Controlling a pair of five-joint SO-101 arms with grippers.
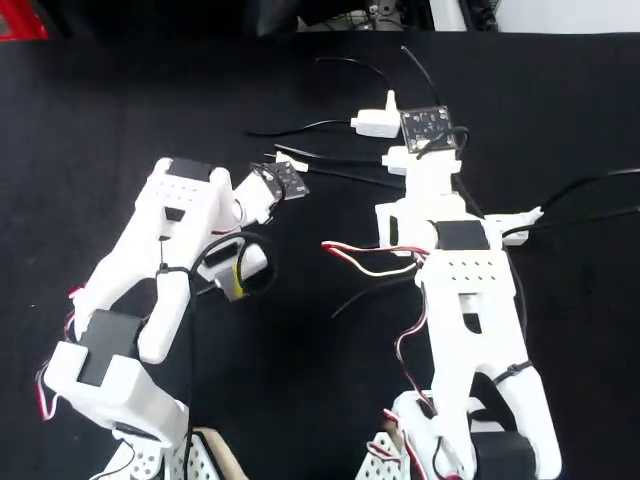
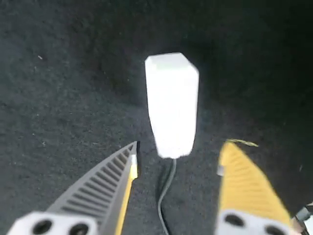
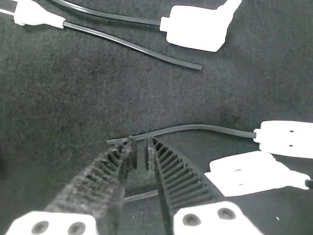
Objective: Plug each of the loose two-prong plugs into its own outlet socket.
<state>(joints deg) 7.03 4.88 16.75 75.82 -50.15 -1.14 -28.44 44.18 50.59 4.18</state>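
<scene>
My left gripper point(image 2: 178, 159) is open, its yellow fingers point(image 2: 122, 181) on either side of the near end of a white outlet block point(image 2: 171, 103) with a black cord, lying on the black table. From above that block point(image 1: 250, 260) lies mid-left by the left arm. My right gripper point(image 3: 140, 144) is shut to a thin slit, its black tips at the loose end of a black cord point(image 3: 195, 128) that runs to a white piece with two slots point(image 3: 286, 138). A second slotted white piece point(image 3: 249, 174) lies beside it. Farther off lie a white block point(image 3: 195, 29) and a small plug point(image 3: 32, 14).
Black cords point(image 1: 345, 70) trail across the far half of the cloth, and a white block point(image 1: 375, 122) sits at the far centre. Another white piece point(image 1: 522, 214) lies right of the right arm. Red and white servo wires point(image 1: 365, 258) hang between the arms.
</scene>
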